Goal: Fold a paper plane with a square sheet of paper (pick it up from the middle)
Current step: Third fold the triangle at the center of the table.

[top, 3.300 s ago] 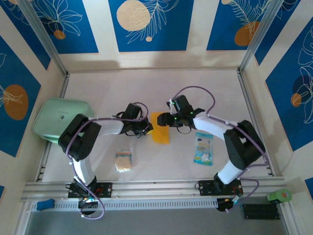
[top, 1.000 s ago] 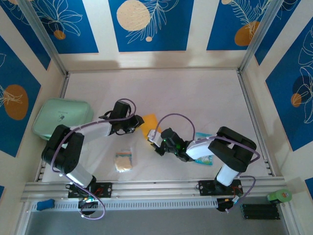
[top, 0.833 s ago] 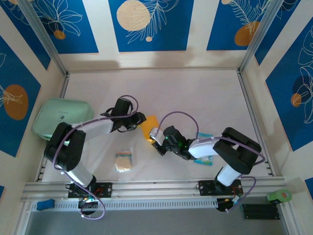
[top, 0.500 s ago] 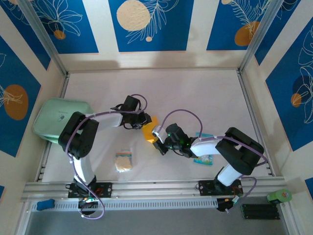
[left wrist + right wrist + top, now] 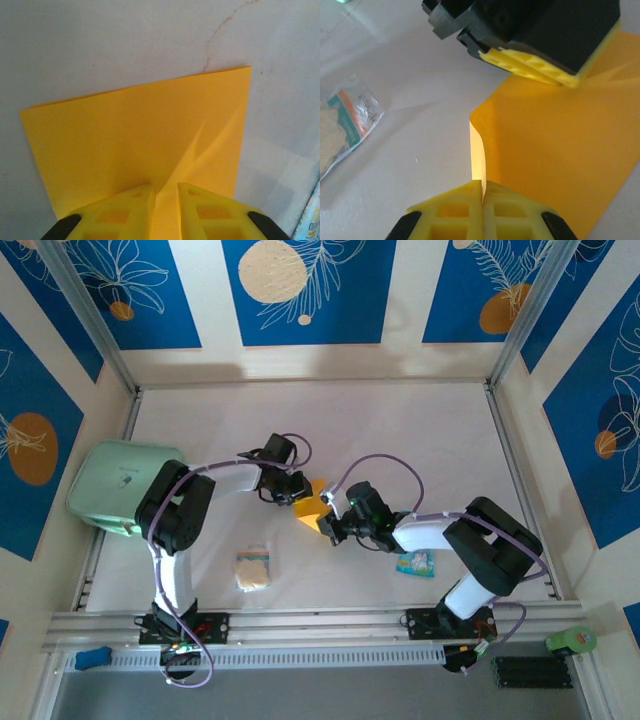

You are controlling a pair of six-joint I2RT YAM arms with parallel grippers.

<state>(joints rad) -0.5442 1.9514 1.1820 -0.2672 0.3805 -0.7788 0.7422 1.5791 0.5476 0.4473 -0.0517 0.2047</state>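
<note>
At far left a pale green case (image 5: pixel 118 483), smooth and round-cornered, is noted, apart from the work. The left gripper (image 5: pixel 165 194) is seen with its yellow ribbed fingers (image 5: pixel 131 212) drawn nearly together. The paper (image 5: pixel 135 127) is seen unpinched through the narrow gap, and shallow creases fan out from it, but no pinch is read. Nearer the bases a small clear packet with beige contents is left untouched. The paper is found mid-table between the two grippers, thin, matte and orange-yellow, four-sided with crisp corners. One side edge is curled upward off the pale, faintly stained table (image 5: pixel 420 435). The right gripper (image 5: pixel 482 189) is closed on the paper's near edge, with its fingers pressed flat together. To the right a glossy blue-white printed packet (image 5: pixel 416 562) is seen lying flat, clear of the paper. The step is judged to be an early fold, with the sheet held at one edge by the right gripper and partly lifted. No dart shape is formed yet. The next move is thought to call for the held edge to be carried across to meet the other. The sheet should be kept taut enough that the limp paper is not buckled, then pressed down along the new crease.
</note>
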